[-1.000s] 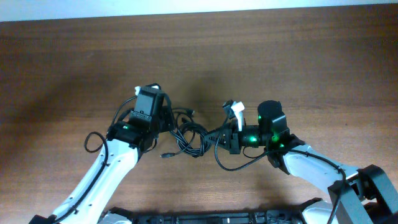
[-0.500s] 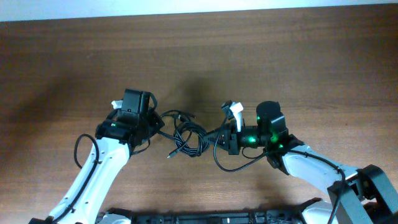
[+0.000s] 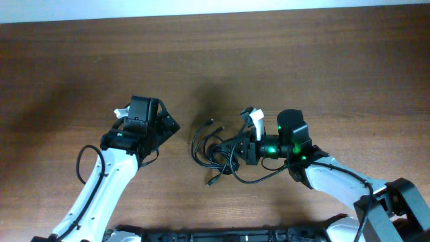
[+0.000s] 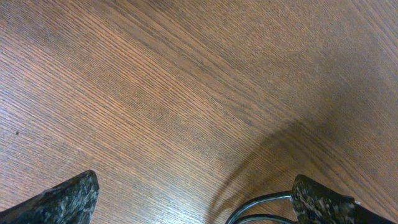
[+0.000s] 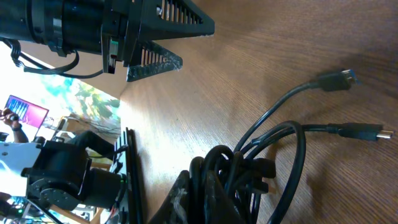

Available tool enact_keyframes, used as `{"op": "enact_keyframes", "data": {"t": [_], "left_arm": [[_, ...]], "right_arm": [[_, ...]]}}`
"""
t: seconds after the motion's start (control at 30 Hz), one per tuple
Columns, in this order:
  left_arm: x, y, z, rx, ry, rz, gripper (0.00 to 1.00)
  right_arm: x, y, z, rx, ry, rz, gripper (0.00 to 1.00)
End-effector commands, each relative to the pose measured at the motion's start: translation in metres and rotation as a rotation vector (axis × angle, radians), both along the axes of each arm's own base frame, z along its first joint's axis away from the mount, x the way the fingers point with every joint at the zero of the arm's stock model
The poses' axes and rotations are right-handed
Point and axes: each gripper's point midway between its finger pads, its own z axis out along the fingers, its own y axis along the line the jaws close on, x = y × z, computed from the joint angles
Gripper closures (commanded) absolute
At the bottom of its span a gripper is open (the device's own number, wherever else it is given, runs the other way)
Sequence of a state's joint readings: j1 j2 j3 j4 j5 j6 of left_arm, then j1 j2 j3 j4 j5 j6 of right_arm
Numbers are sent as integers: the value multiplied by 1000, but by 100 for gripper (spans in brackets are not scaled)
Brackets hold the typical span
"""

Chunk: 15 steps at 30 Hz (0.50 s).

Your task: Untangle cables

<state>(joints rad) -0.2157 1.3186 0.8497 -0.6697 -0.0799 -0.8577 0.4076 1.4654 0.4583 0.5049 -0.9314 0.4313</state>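
The cables are a tangle of thin black cords held up above the wooden table, just left of my right gripper. In the right wrist view that gripper is shut on the bunched cables. Two loose ends with plugs trail away over the wood. My left gripper stands open to the left of the tangle, apart from it. In the left wrist view the left gripper has its jaws wide over bare wood. A black cord loop shows at the lower edge by one finger.
The wooden table stretches out all round the arms. A white wall strip runs along the far edge. The left arm fills the top of the right wrist view, beyond the cables.
My left gripper moved left pulling a cord, then opened and let it go. The tangle has drawn back toward the right gripper, which has stayed shut and still.
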Motion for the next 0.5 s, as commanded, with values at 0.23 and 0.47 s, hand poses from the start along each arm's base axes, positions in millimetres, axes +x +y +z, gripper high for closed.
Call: {"op": "enact_keyframes", "data": {"t": [0.23,0.47], "left_arm": [[23,-75,32,-106,-238,-689,1],[12,-99,41,-112,-336,-992,0]], "right_arm": [[0,2,3,7,-15,16,96],[-57,8,41,202,-166,393,96]]}}
